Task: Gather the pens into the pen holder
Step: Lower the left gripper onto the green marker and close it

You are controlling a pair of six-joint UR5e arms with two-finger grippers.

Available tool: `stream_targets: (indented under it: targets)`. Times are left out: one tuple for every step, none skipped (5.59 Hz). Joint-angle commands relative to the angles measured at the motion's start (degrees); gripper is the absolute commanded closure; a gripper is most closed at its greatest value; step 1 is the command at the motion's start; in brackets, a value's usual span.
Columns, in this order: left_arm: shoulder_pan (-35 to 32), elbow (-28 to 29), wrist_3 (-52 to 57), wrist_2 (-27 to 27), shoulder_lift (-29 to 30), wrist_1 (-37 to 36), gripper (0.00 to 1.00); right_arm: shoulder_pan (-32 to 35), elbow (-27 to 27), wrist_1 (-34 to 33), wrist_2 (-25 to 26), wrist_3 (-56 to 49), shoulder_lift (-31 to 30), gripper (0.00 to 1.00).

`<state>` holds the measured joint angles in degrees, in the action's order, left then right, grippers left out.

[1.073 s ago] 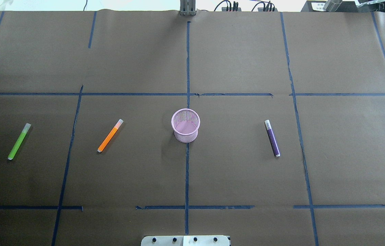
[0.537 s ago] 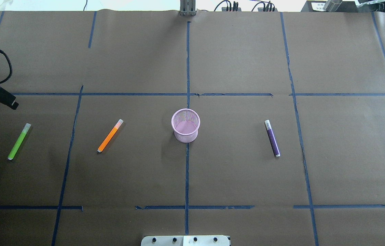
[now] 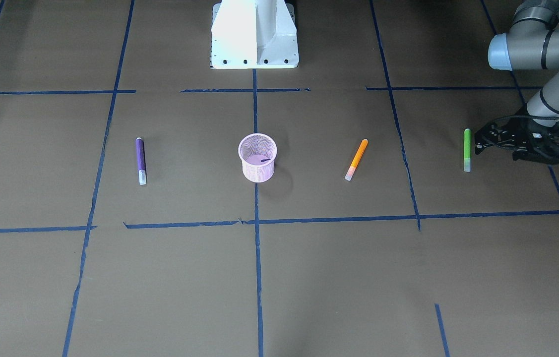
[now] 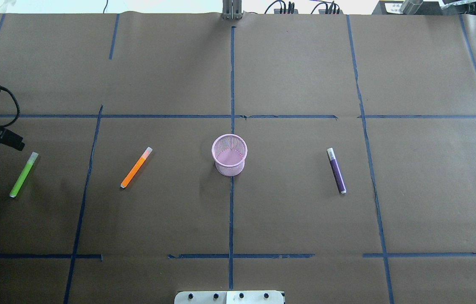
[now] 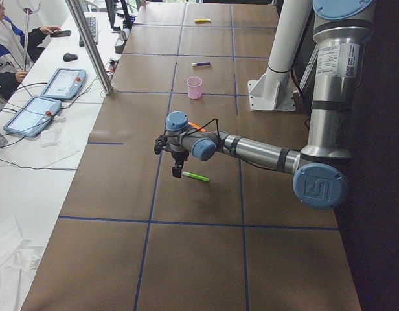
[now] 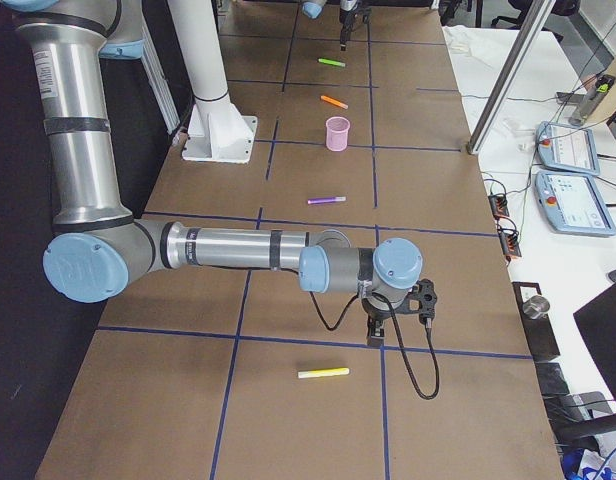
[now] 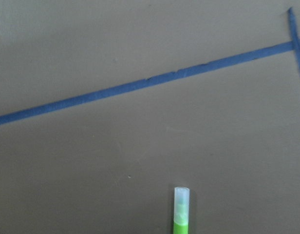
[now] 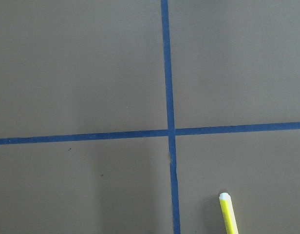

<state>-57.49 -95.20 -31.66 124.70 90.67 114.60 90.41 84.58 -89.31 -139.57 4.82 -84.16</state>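
Note:
The pink mesh pen holder [image 4: 229,168] stands upright and empty at the table's middle [image 3: 257,168]. The orange pen [image 4: 136,167] and the green pen [image 4: 23,174] lie to its left, the purple pen [image 4: 336,170] to its right. My left gripper [image 4: 12,141] looks open and empty, hovering just beyond the green pen's pale cap [image 7: 181,197], and also shows in the front view [image 3: 477,141]. The yellow pen [image 6: 323,373] lies far to the right, outside the overhead view. My right gripper [image 6: 376,335] hangs close by it; I cannot tell whether it is open or shut.
Blue tape lines grid the brown paper table cover [image 4: 305,219]. The white robot base [image 3: 254,34] stands at the near edge in front of the holder. An operator and tablets [image 5: 57,81] sit at a side table beyond the far edge.
My left arm has come in from the left edge of the overhead view and moved toward me, nearer the green pen's cap. The pens and holder have not moved.

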Motion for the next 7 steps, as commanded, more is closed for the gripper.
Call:
stream_targets:
  targets:
    - [4.7,6.3,-8.1,-3.2,0.2,11.3,0.00,-0.1,0.2,0.0,-0.1,0.1,-0.3,0.00]
    - [4.9,5.8,-8.3,-3.2,0.2,11.3,0.00,-0.1,0.1,0.0,-0.1,0.1,-0.3,0.00]
    - [5.6,5.7,-8.3,-3.3,0.3,11.3,0.00,-0.1,0.0,0.0,-0.1,0.1,-0.3,0.00]
    - [6.2,5.7,-8.2,-3.3,0.4,11.3,0.07,-0.1,-0.1,0.0,-0.1,0.1,-0.3,0.00]
    - [6.3,5.6,-8.2,-3.3,0.2,11.3,0.19,-0.1,-0.1,0.0,-0.1,0.2,-0.3,0.00]
    - [6.3,4.9,-8.2,-3.3,-0.1,11.3,0.37,-0.1,-0.2,0.0,-0.1,0.2,-0.2,0.00]
    - [6.3,4.1,-8.2,-3.4,-0.8,11.3,0.61,-0.1,-0.2,0.0,-0.1,0.2,-0.2,0.00]
